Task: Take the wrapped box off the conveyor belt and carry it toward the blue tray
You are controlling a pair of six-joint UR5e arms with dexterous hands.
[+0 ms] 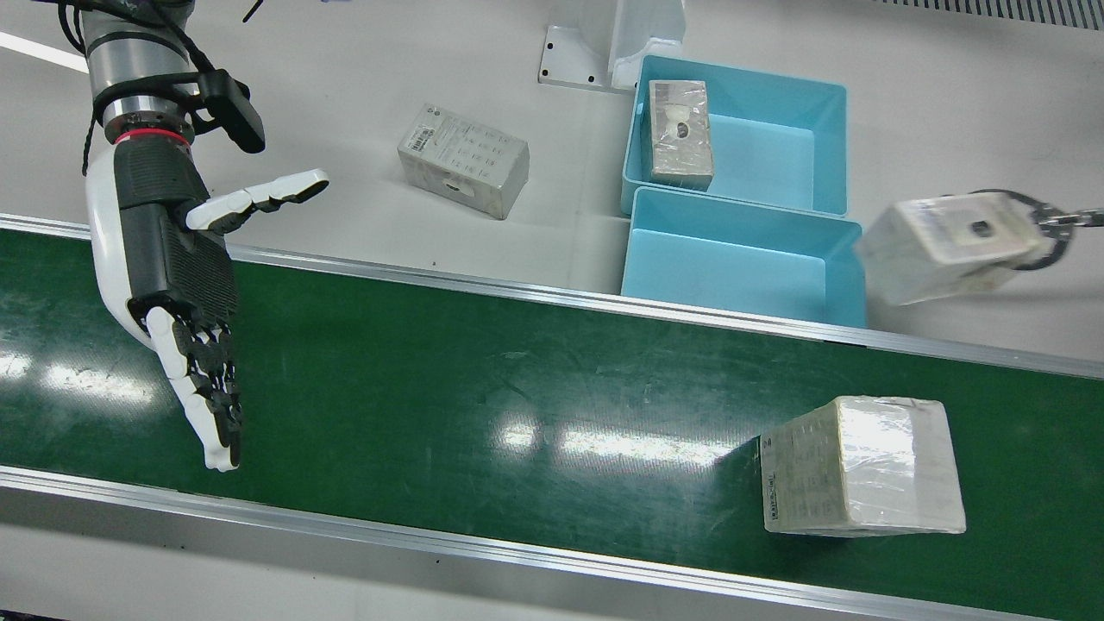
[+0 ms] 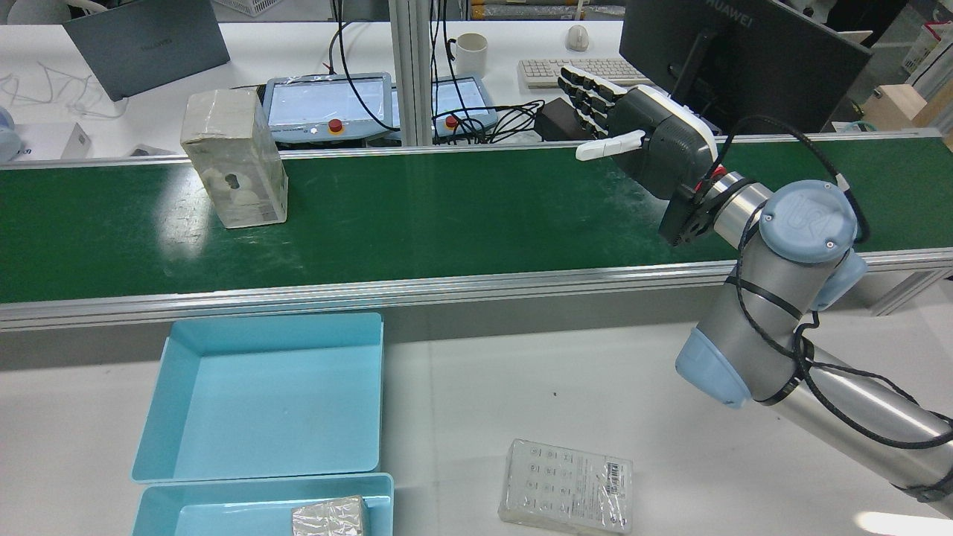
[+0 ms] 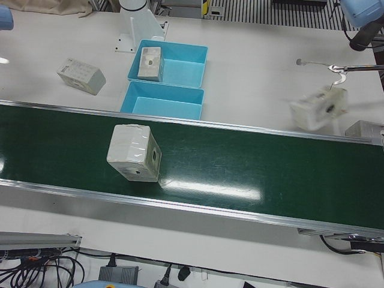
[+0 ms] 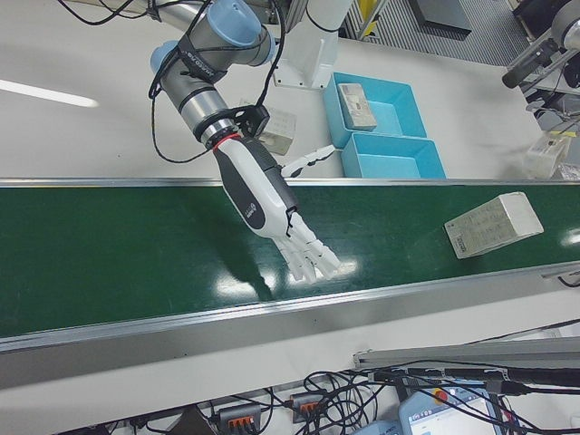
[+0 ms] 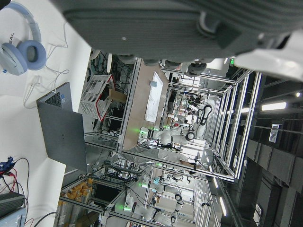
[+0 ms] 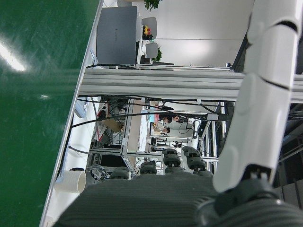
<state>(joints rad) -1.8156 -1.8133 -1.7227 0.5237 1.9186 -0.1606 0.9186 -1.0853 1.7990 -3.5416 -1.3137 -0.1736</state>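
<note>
The wrapped box [image 1: 862,466] stands on the green conveyor belt [image 1: 483,379]; it also shows in the rear view [image 2: 234,160], the left-front view [image 3: 133,153] and the right-front view [image 4: 494,225]. My right hand [image 1: 185,285] is open and empty, fingers spread, above the belt far from the box; it also shows in the rear view [image 2: 640,126] and the right-front view [image 4: 272,204]. Two blue trays [image 1: 742,259] sit side by side beyond the belt. Of my left hand the palm [image 5: 189,23], fingertips and thumb show, in its own view, holding nothing.
The far blue tray [image 1: 776,138] holds a wrapped box [image 1: 681,134]. Another box [image 1: 463,159] lies on the white table. A blurred wrapped box [image 1: 944,246] is above the table right of the trays, by a thin hook [image 3: 339,77]. Monitors and cables stand beyond the belt [image 2: 476,112].
</note>
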